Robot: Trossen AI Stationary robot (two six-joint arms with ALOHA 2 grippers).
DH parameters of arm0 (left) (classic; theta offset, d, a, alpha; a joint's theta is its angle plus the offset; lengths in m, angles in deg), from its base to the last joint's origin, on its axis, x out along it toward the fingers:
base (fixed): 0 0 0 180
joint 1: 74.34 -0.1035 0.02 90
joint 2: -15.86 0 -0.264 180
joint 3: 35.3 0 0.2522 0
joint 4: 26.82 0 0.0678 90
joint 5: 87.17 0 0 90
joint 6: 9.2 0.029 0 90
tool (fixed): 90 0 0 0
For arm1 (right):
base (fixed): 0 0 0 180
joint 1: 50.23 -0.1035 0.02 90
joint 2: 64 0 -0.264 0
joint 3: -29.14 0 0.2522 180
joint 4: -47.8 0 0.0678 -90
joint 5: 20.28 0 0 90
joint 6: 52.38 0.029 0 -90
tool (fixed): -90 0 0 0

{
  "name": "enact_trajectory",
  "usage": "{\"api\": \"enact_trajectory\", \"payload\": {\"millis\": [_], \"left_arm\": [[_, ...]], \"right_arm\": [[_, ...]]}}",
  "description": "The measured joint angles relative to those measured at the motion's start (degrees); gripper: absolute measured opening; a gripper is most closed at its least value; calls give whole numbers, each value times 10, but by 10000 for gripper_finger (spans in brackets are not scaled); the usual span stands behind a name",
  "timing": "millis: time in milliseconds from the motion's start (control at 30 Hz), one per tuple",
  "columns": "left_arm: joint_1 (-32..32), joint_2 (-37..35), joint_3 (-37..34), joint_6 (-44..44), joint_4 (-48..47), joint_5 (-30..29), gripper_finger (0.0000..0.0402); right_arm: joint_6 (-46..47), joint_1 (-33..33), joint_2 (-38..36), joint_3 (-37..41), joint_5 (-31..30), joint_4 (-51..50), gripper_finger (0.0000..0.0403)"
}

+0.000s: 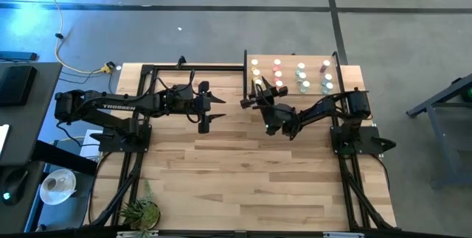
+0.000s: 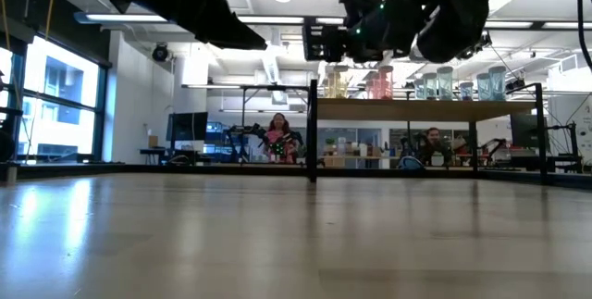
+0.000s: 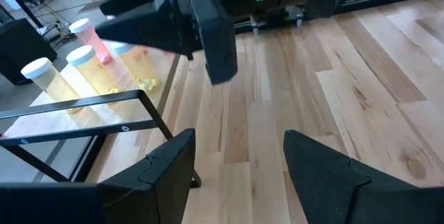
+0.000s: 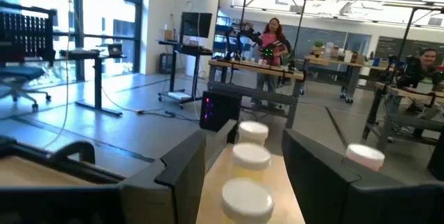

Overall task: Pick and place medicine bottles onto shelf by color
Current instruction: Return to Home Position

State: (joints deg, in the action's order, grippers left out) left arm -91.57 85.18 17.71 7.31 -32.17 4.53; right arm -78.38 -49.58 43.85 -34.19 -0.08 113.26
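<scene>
Evidently we were close to the end: in the high view every one of the medicine bottles (image 1: pixel 279 85) we could find stood on the shelf (image 1: pixel 290 60), sorted into four columns. The yellow bottles (image 1: pixel 255 72) were at the edge nearest the tabletop's middle, then came the pink-red bottles (image 1: pixel 277 64), the teal bottles (image 1: pixel 302 77) and a column of two more teal bottles and one purplish bottle (image 1: pixel 326 78). We saw none lying on the tabletop (image 1: pixel 243 172). Our right pincer (image 1: pixel 248 100) hovered just beside the yellow column, its fingers spread and holding nothing; its wrist view looked along that row's white caps through the gap. Our left pincer (image 1: pixel 215 111) hung over bare boards near the middle of the tabletop, likewise spread and empty. We judged the sorting done, so what was left was only to draw the right arm clear of the shelf without brushing the yellow row and bring both arms to rest.
</scene>
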Motion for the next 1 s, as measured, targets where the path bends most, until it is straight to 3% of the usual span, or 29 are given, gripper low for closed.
{"api": "enact_trajectory", "payload": {"millis": [167,333,700,1000], "left_arm": [[0,0,6,0,-7,0,209],[0,-19,6,1,-16,0,209],[1,-139,6,-36,-113,7,209],[2,-229,-76,-93,-81,35,209]], "right_arm": [[-1,-12,-27,0,-1,-1,181],[-67,-39,-66,0,0,-3,181],[-220,-101,-159,6,-1,-24,181],[-218,-124,-312,97,10,-65,181]]}}
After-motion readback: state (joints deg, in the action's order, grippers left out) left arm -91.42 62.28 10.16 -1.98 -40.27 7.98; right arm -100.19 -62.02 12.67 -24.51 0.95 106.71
